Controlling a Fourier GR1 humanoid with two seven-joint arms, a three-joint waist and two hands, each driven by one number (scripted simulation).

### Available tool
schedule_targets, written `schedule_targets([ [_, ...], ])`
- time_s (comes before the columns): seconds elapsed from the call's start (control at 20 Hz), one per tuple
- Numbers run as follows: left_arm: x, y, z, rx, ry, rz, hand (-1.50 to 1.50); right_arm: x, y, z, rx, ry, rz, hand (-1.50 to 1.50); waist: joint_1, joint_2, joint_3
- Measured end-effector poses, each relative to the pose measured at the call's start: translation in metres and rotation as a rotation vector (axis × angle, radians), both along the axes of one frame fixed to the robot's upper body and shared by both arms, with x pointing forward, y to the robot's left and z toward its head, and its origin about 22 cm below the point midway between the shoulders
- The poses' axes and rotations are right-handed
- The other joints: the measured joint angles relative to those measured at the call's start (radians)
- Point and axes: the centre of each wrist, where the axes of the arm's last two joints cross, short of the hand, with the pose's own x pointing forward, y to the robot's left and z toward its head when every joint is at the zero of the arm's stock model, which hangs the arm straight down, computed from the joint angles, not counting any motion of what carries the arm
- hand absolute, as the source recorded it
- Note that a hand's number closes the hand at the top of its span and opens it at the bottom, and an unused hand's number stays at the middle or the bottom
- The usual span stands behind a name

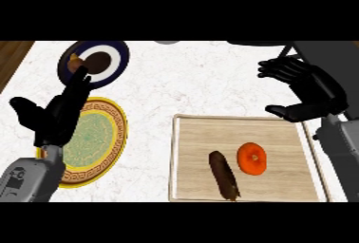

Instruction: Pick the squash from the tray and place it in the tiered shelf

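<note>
At far left we note the left robot hand (52, 114), fingers straight and pointing up, open and holding nothing, over the edge of a yellow-rimmed green plate (105, 142) that lies on the white marbled bench (189, 80). Farther back sits a dark blue plate (119, 59) with a brown item on it, which we cannot identify. Right of centre, near us, lies a pale wooden tray (203, 128). On it we see a long dark brown squash (223, 174), lying lengthwise, and just right of it an orange round vegetable (251, 158); the two are close but apart. At right the right robot hand (308, 90) hangs beyond the tray's far right corner, fingers curled loosely, gripping nothing.
</note>
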Motion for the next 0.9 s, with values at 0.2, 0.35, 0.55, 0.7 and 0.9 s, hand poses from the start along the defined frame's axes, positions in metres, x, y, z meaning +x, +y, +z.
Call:
schedule_targets([
  [0.2,0.002,0.009,0.004,-0.007,0.010,0.007,0.00,0.006,-0.020,0.012,0.011,-0.029,0.160,-1.50,-0.009,-0.007,0.000],
  [0.35,0.001,0.012,0.003,-0.006,0.010,0.016,0.00,0.007,-0.031,0.035,-0.105,-0.034,0.261,-1.50,-0.014,-0.011,-0.001],
  [0.55,0.000,0.014,-0.001,-0.004,0.015,0.025,0.00,0.002,-0.030,0.071,-0.389,-0.053,0.390,-1.50,-0.024,-0.016,-0.002],
  [0.7,0.001,0.015,-0.001,-0.008,0.018,0.028,0.00,-0.005,-0.013,0.113,-0.652,-0.156,0.412,-1.50,-0.027,-0.021,-0.002],
  [0.9,0.000,0.017,-0.003,-0.007,0.018,0.033,0.00,-0.025,0.023,0.137,-0.941,-0.292,0.399,-1.50,-0.029,-0.023,-0.002],
])
